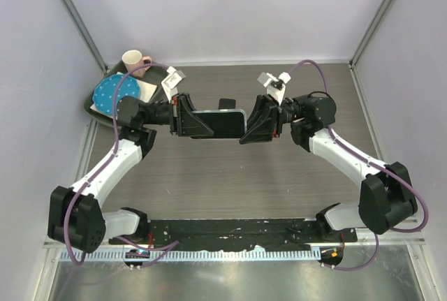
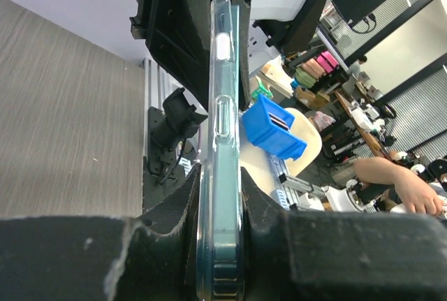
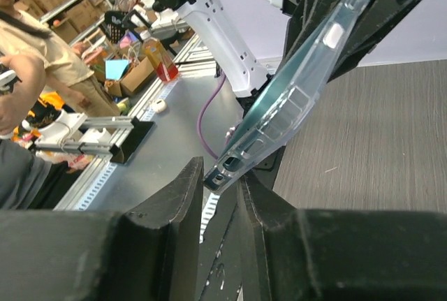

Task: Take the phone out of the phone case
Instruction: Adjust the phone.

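Midair, phone in clear phone case bridges both grippers: L gripper clamped tight on one end, R gripper narrow, pinching opp. end's corner.

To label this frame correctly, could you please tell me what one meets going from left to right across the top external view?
Blue plate → left gripper → cased phone, held at both ends → right gripper.
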Controlling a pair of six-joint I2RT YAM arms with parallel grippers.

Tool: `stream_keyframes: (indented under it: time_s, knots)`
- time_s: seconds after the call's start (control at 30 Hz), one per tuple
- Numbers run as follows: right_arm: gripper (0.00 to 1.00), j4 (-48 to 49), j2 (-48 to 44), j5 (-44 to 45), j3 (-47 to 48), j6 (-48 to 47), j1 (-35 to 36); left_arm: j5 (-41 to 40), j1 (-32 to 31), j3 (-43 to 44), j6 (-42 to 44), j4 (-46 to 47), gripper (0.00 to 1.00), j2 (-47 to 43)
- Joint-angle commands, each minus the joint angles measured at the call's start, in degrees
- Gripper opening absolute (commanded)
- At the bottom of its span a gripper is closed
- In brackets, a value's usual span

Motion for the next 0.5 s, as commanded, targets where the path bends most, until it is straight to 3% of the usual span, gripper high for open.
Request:
stream_keyframes:
  time_s: [0.0,0.47]
  knots:
    - [0.06,24.58,-6.12,-6.33,6.22,1.38,4.35,-8.99,-0.08,1.5,6.08,-6.43,0.0,3.99]
    - [0.04,24.49,-7.62,-6.33,6.75,2.52,8.13,-8.55,-3.69,3.08,9.0,-9.61,0.0,10.93]
